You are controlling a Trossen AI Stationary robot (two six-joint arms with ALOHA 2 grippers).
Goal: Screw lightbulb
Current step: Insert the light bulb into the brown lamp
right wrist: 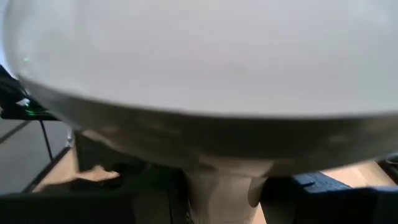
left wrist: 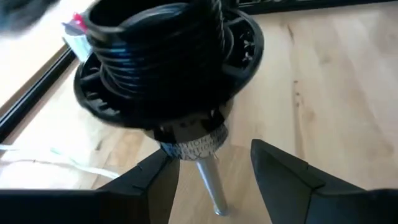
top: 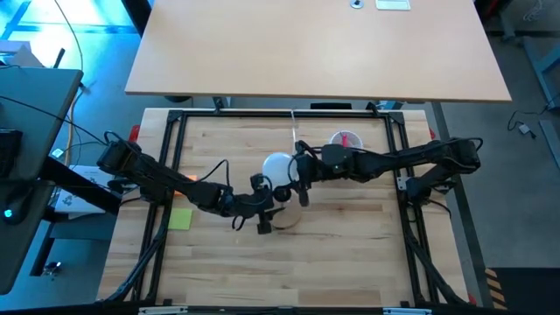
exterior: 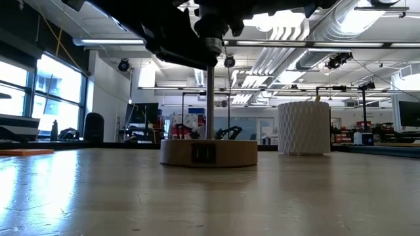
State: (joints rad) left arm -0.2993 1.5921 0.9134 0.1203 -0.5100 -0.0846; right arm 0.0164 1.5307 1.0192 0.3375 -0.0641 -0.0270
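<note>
Lightbulb (top: 277, 164) in right gripper's (top: 298, 170) jaws; left gripper's (left wrist: 214, 177) jaws apart; pink items in latticed cup (top: 346, 140).

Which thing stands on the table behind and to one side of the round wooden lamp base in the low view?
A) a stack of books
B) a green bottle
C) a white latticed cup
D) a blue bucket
C: in the low view a white latticed cup stands on the table beyond the wooden lamp base, apart from it.
</note>
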